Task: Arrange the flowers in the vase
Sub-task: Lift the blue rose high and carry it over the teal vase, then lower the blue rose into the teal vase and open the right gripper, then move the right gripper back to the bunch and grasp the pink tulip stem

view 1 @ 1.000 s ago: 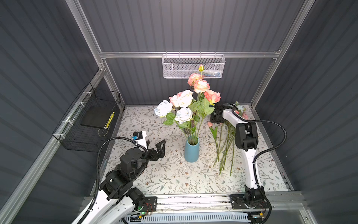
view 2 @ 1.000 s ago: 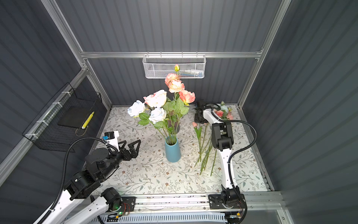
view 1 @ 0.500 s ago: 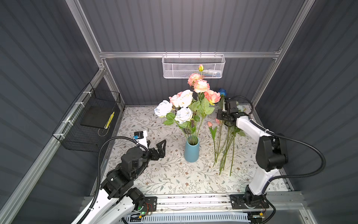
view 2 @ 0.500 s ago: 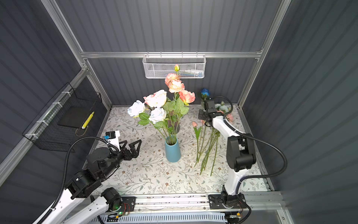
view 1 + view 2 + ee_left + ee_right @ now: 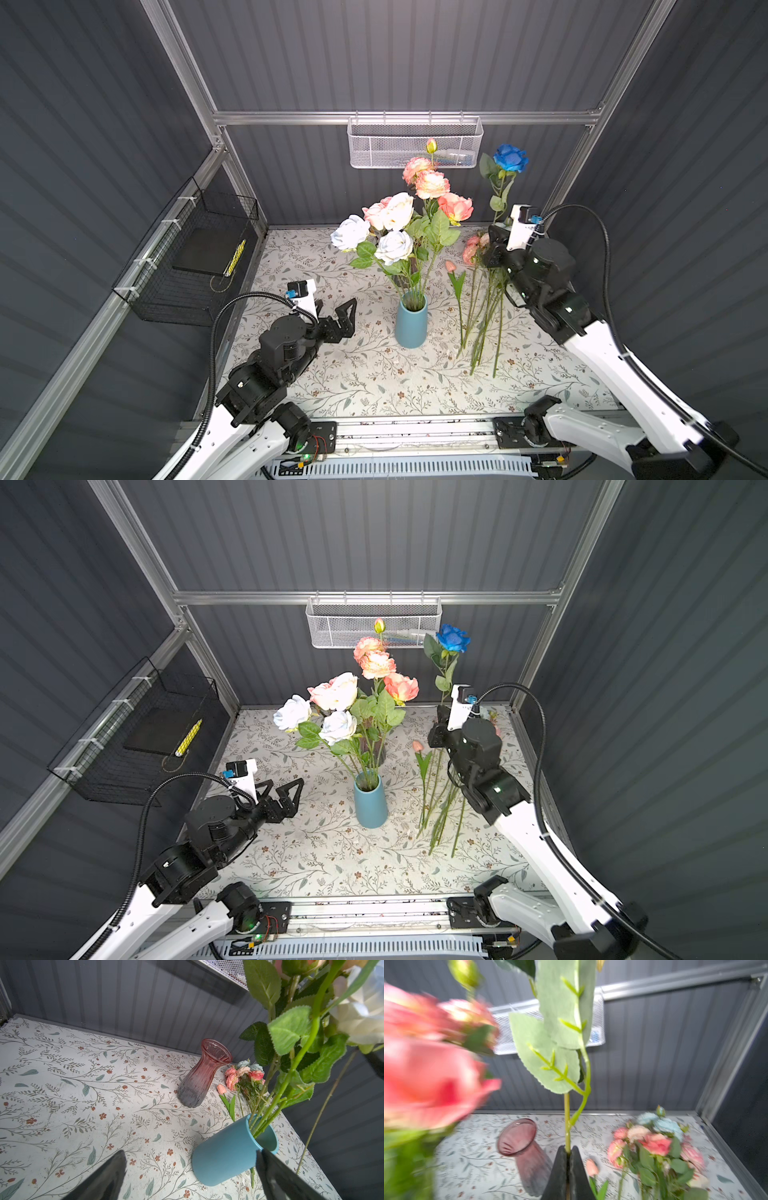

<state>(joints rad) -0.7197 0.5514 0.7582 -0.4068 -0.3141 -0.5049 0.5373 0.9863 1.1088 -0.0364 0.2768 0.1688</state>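
Note:
The blue vase (image 5: pixel 410 324) (image 5: pixel 370 804) stands mid-table and holds several flowers (image 5: pixel 399 216) with pink, peach, cream and pale blue heads. My right gripper (image 5: pixel 495 235) (image 5: pixel 568 1150) is shut on the stem of a deep blue rose (image 5: pixel 510 158) (image 5: pixel 453 638), which it holds upright in the air to the right of the vase. Below it, more flowers (image 5: pixel 482 307) (image 5: pixel 654 1145) lie on the table, beside a small pink tulip (image 5: pixel 451 266). My left gripper (image 5: pixel 281 789) (image 5: pixel 191 1172) is open and empty, well above the table left of the vase (image 5: pixel 226 1159).
A pink glass vase (image 5: pixel 199 1076) (image 5: pixel 525 1147) stands behind the blue one, largely hidden by the bouquet in both top views. A white mesh basket (image 5: pixel 413 143) hangs on the back wall. A black wire basket (image 5: pixel 195 262) hangs on the left wall.
My right gripper has risen from the pile of loose flowers with the deep blue rose, now upright and high. The left arm has not moved.

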